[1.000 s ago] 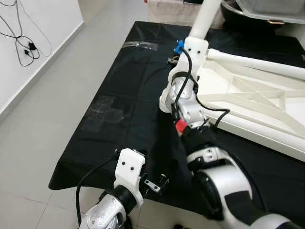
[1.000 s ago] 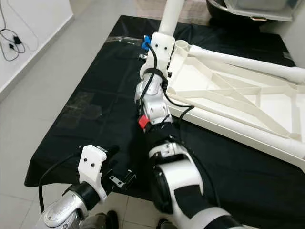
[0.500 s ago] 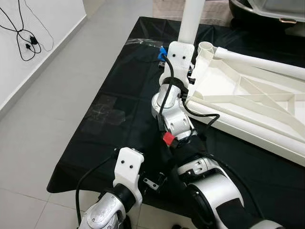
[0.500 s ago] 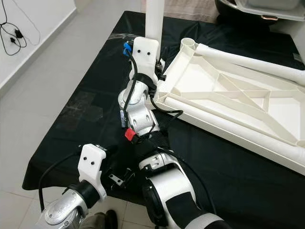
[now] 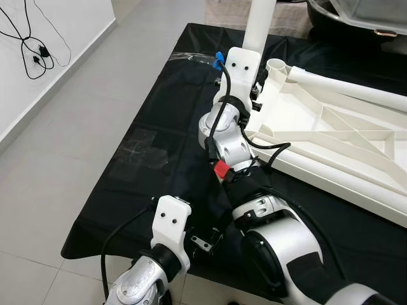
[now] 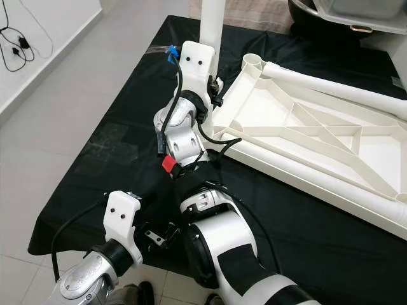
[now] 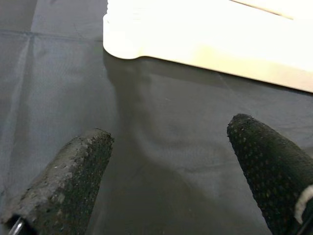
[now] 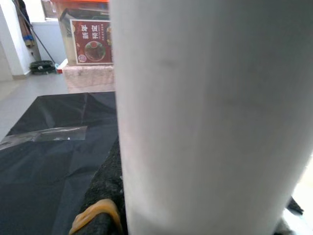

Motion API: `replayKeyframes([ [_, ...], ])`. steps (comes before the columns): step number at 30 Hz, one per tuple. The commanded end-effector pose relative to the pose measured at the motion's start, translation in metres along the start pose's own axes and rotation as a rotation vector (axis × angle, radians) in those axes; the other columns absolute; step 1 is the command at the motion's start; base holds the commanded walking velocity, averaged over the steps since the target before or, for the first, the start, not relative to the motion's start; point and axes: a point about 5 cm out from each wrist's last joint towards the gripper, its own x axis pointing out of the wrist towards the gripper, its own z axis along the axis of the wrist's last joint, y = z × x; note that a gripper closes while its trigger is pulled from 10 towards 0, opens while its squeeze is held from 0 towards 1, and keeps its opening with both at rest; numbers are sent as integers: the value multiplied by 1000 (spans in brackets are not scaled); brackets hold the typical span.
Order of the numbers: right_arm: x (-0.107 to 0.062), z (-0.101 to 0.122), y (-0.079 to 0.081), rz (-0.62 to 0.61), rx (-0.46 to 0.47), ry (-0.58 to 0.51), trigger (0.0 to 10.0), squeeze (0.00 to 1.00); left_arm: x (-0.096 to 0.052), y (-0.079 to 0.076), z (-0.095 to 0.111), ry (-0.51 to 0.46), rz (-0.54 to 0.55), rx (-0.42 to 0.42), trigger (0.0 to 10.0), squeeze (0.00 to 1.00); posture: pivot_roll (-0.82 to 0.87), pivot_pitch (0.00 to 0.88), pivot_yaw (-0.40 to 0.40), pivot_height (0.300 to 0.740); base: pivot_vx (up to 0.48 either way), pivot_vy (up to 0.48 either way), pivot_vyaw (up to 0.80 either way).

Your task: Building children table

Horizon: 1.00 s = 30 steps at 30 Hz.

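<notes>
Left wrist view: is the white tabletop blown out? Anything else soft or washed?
Left wrist view: the white tabletop is overexposed and shows no detail; the black cloth is unevenly lit. Right wrist view: the table leg is very close and soft-edged. Left eye view: sharp, no motion blur.

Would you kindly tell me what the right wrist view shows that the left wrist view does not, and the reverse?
Right wrist view alone: the white table leg close up in the right end effector, plus a red poster in the background. Left wrist view alone: the left end effector, its fingers spread wide and holding nothing, and a rounded corner of the white table frame. Both views share the black cloth covering the work surface.
</notes>
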Motion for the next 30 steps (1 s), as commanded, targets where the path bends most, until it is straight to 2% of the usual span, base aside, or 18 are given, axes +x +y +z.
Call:
replayKeyframes([
  [1, 10, -37, -19, -35, -17, 164, 10000, 0, -1, 0, -7, 23, 8, -8, 10000, 0, 98, 213, -52, 740, 0, 0, 0],
  [3, 10, -37, -19, -35, -17, 164, 10000, 0, -1, 0, -7, 23, 8, -8, 10000, 0, 98, 213, -52, 740, 0, 0, 0],
  [7, 15, -47, -28, -84, -9, 241, 10000, 0, -1, 1, -7, 23, 8, -6, 10000, 0, 96, 211, -48, 740, 0, 0, 0],
  [10, 16, -48, -29, -90, -11, 246, 10000, 0, -1, 1, -7, 23, 7, -6, 10000, 0, 96, 211, -48, 740, 0, 0, 0],
  [11, 20, -30, -25, -23, 56, 158, 10000, 0, 0, 2, -7, 23, 7, -3, 10000, 0, 100, 200, -47, 740, 0, 0, 0],
  [12, 20, -30, -25, -23, 56, 158, 10000, 0, 0, 2, -7, 23, 7, -3, 10000, 0, 100, 200, -47, 740, 0, 0, 0],
  [13, 23, 3, -16, 134, 155, 8, 10000, 0, 1, 3, -6, 21, 11, 3, 10000, 0, 101, 194, -49, 740, 0, 0, 0],
  [14, 23, 3, -16, 134, 155, 8, 10000, 0, 1, 3, -6, 21, 11, 3, 10000, 0, 101, 194, -49, 740, 0, 0, 0],
  [15, 22, 17, -13, 220, 197, -52, 10000, 0, 2, 6, -4, 15, 18, 13, 10000, 0, 101, 192, -48, 740, 0, 0, 0],
  [16, 20, 23, -12, 284, 220, -78, 10000, 0, 3, 9, -2, 10, 26, 28, 10000, 0, 101, 191, -51, 740, 0, 0, 0],
  [17, 20, 23, -12, 284, 220, -78, 10000, 0, 3, 9, -2, 10, 26, 28, 10000, 0, 101, 191, -51, 740, 0, 0, 0],
  [19, 13, 28, -7, 475, 297, -67, 10000, 0, 6, 19, 6, -11, 55, 75, 10000, 0, 100, 184, -52, 740, 0, 0, 0],
  [21, 13, 28, -7, 475, 297, -67, 10000, 0, 6, 19, 6, -11, 55, 75, 10000, 0, 100, 184, -52, 740, 0, 0, 0],
  [22, 7, 23, -11, 597, 354, -18, 10000, 0, 12, 29, 17, -39, 76, 112, 10000, 1000, 84, 176, -46, 740, 0, 0, 0],
  [27, 4, 20, -14, 630, 371, 0, 10000, 0, 15, 33, 21, -53, 83, 128, 10000, 1000, 81, 175, -46, 740, 0, 0, 0],
  [28, 1, 18, -18, 667, 377, 8, 10000, 0, 19, 37, 26, -63, 98, 154, 10000, 1000, 83, 171, -43, 740, 0, 0, 0],
  [29, -3, 14, -22, 700, 380, 33, 10000, 0, 24, 41, 32, -66, 104, 210, 10000, 180, 75, 165, -40, 740, 0, 0, 0],
  [30, -3, 14, -22, 700, 380, 33, 10000, 0, 24, 41, 32, -66, 104, 210, 10000, 180, 75, 165, -40, 740, 0, 0, 0],
])
